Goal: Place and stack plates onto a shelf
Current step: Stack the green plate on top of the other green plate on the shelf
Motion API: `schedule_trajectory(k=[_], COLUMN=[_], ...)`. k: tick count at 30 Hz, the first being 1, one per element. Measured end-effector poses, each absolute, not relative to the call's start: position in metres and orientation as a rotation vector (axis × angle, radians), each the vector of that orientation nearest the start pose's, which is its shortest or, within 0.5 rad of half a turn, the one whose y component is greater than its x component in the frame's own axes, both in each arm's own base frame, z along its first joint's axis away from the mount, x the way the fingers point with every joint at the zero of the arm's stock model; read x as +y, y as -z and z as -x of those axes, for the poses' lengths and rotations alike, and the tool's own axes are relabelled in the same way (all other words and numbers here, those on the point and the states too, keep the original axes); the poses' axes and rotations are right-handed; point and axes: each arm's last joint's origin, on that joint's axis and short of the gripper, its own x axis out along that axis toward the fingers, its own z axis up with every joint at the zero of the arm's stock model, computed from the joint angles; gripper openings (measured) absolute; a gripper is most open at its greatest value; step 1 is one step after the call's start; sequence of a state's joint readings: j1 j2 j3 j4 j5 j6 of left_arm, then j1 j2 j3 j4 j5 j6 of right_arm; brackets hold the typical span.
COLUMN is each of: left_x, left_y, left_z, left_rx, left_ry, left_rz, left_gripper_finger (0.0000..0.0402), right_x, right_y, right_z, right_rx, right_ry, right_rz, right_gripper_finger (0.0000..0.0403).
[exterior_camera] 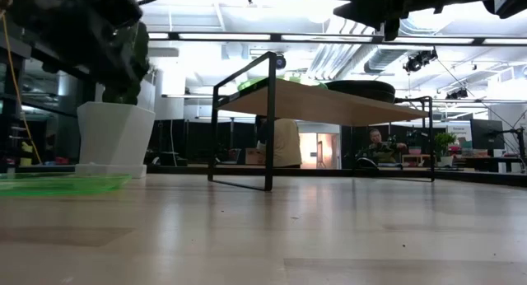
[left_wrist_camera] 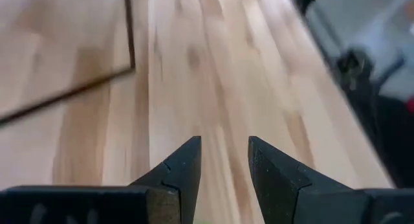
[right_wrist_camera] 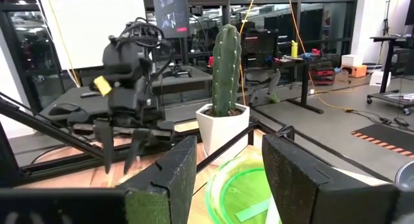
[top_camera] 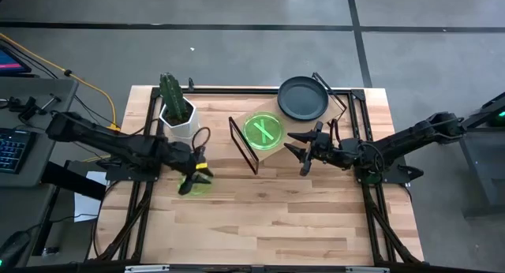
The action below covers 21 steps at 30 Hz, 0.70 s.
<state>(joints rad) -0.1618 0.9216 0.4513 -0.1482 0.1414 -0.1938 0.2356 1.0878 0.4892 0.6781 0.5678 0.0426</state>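
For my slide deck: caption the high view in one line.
Left gripper open over a green plate on the table; right gripper open beside the shelf, which holds one green plate and one dark plate.

The bench [top_camera: 276,218] is pale butcher-block wood with a smooth, faintly sheened finish, and the shelf [exterior_camera: 329,104] pairs a light wooden board with thin black metal wire legs. One green plate [top_camera: 263,132] on the shelf looks like translucent glossy plastic, while the dark plate [top_camera: 302,99] beside it is matt grey-black. The cactus pot [exterior_camera: 115,139] is smooth matt white.
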Motion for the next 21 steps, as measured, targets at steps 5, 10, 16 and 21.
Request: schedule_trajectory(k=[5, 10, 16, 21], left_x=[-0.037, -0.051, -0.092, -0.121], left_y=[-0.187, -0.177, -0.180, -0.177], left_z=[-0.174, -0.178, -0.180, -0.169], left_rx=[0.856, 0.945, 0.835, 0.894], left_ry=[0.163, 0.209, 0.339, 0.168], left_rz=[0.159, 0.288, 0.236, 0.091], left_gripper_finger=[0.0115, 0.0115, 0.0115, 0.0115], right_x=[0.037, 0.037, 0.038, 0.038], right_y=[-0.256, -0.255, -0.254, -0.252], right_z=[-0.223, -0.223, -0.223, -0.223], right_rx=[-0.077, -0.072, -0.055, -0.042], right_ry=[0.331, 0.331, 0.332, 0.332], right_rz=[-0.073, -0.071, -0.064, -0.067], right_gripper_finger=[0.0163, 0.0163, 0.0163, 0.0163])
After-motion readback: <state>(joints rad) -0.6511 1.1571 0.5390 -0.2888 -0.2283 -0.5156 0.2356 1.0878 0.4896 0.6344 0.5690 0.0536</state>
